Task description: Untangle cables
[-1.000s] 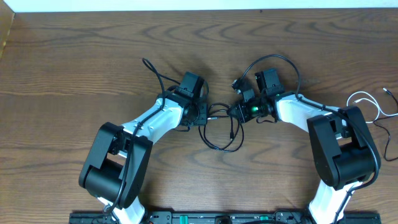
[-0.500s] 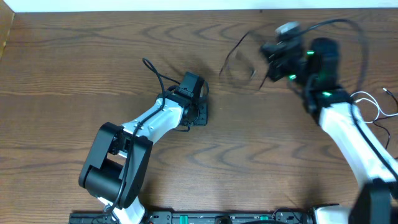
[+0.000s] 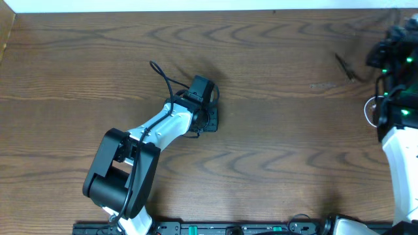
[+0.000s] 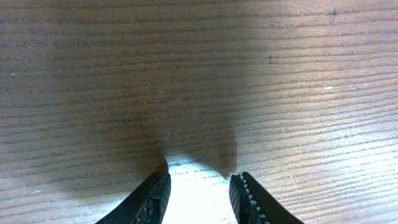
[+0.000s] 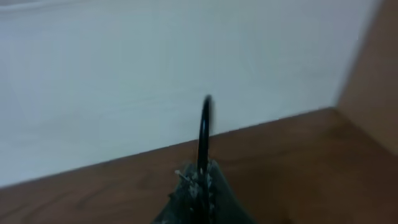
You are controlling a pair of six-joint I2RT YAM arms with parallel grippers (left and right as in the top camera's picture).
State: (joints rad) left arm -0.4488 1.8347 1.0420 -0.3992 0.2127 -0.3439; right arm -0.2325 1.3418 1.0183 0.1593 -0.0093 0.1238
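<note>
Tabletop [image 3: 274,163] between arms now bare: right gripper [image 5: 198,179], pinching black cable [image 5: 204,127], has swung far right; left gripper [image 4: 199,190] jaws apart, empty, so cable likely pulled free

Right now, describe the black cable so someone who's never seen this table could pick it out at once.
Look to the far right corner of the table, where the right arm is raised. The black cable stands up from the closed fingertips of the right gripper. Unlike the white cable looped on the table nearby, it is dark and held aloft.
</note>
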